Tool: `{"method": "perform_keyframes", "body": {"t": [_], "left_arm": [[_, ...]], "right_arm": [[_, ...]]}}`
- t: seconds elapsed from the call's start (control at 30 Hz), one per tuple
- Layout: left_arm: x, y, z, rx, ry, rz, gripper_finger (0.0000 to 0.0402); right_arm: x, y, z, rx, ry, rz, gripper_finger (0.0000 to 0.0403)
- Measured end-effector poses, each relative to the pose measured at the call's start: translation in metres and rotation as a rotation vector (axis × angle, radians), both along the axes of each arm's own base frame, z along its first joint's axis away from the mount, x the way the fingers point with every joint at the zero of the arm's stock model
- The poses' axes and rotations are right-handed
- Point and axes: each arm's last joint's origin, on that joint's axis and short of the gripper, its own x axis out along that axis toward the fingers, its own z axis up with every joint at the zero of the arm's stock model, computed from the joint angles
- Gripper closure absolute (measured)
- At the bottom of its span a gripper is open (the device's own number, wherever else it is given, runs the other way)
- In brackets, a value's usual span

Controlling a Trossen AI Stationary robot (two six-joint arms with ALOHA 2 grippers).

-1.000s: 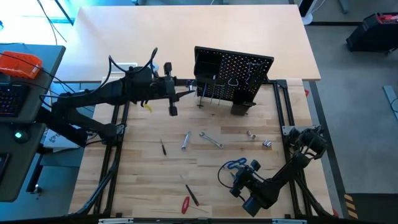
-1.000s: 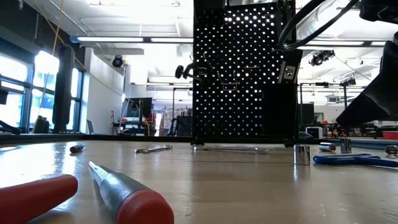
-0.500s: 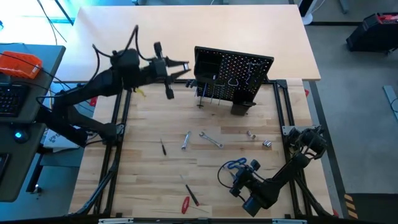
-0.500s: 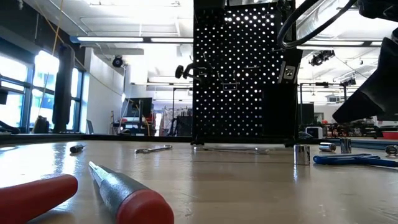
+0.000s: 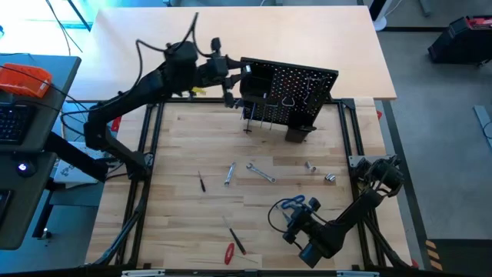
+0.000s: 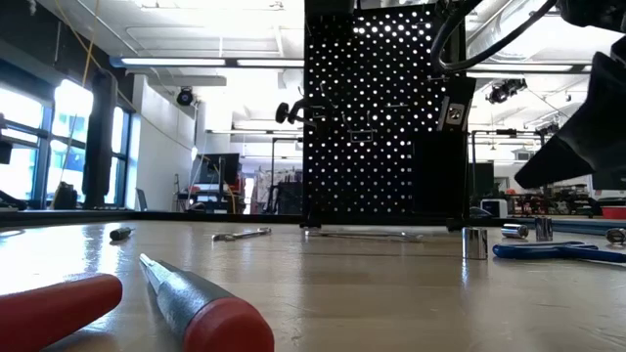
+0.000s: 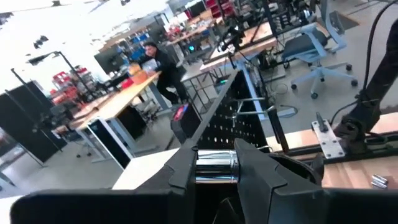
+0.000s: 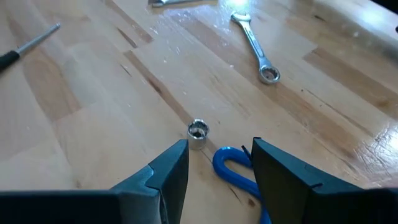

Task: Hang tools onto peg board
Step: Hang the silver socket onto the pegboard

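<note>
One chrome socket (image 7: pixel 216 167) sits clamped in the left gripper (image 7: pixel 214 171), which has swung from left of the peg board (image 5: pixel 288 91) to its top left corner; hanging appears imminent. Right gripper (image 8: pixel 214 165) waits open, near right.

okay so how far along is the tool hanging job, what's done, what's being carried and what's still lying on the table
Done: a few tools already hang on the peg board.

In hand: the left gripper, up by the board's left edge, is shut on a shiny metal socket.

Left: two wrenches, loose sockets, the blue-handled tool by the open, idle right gripper, and the screwdrivers still lie on the table.
</note>
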Motion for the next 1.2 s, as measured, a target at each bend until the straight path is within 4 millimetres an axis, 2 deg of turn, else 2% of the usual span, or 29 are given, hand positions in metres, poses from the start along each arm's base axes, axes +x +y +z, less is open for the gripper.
{"method": "perform_keyframes", "body": {"t": [0.3, 0.6, 0.93, 1.2], "left_arm": [[0.021, 0.014, -0.010, -0.046, 0.112, 0.012, 0.0320], [0.017, 0.022, -0.010, -0.053, 0.123, 0.038, 0.0307], [0.017, 0.020, -0.013, -0.056, 0.153, -0.018, 0.0299], [0.017, 0.018, -0.013, -0.090, 0.148, -0.060, 0.0252]], "right_arm": [[0.001, 0.000, 0.000, -0.006, -0.021, 0.001, 0.0234], [0.001, 0.000, 0.000, -0.006, -0.023, 0.001, 0.0234], [0.002, 0.001, 0.001, -0.007, -0.047, 0.002, 0.0234], [0.002, 0.001, 0.001, -0.005, -0.049, 0.002, 0.0234]]}}
